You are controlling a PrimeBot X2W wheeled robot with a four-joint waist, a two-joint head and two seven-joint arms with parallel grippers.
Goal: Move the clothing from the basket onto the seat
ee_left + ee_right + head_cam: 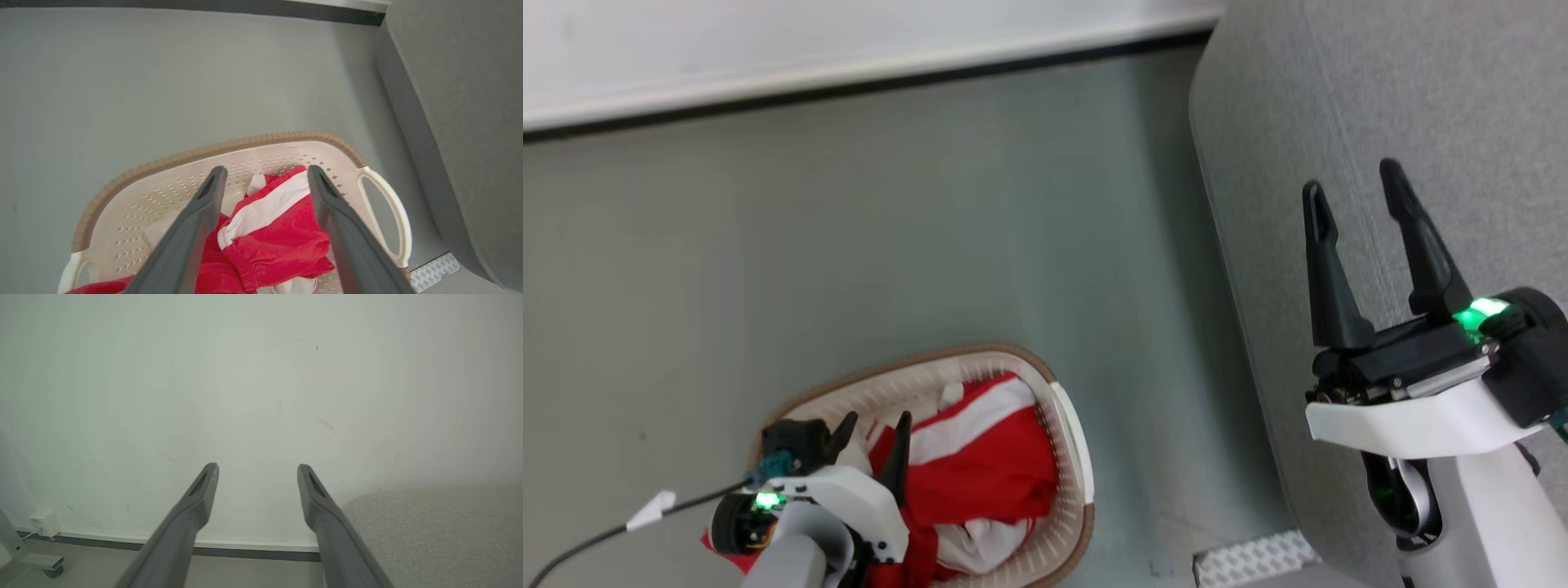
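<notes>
The step in hand looks like the first pick: the clothing (980, 457) lies heaped in the basket (980, 351), which stands on the floor (849, 229) a little apart from the seat (1421, 98). No garment lies on the part of the seat that shows. A red edge hangs over the basket's near rim by the left forearm.

The left tool (266, 168) hangs over the heap with its fingers spread wide and nothing between them. In the left wrist view they frame a red garment with a broad white band. Whether the tips touch cloth I cannot tell; they seem to be just above it.

My guess at the next move: drop the left tool straight into the heap, close on a thick fold near the white band, and lift high enough for the trailing cloth to clear the rim and handle. Then it would swing toward the seat. The cloth is limp and tangled, so one pull may drag a second piece along.

The right tool (1352, 175) is held up over the seat's edge, its fingers apart and empty, pointing at the wall
</notes>
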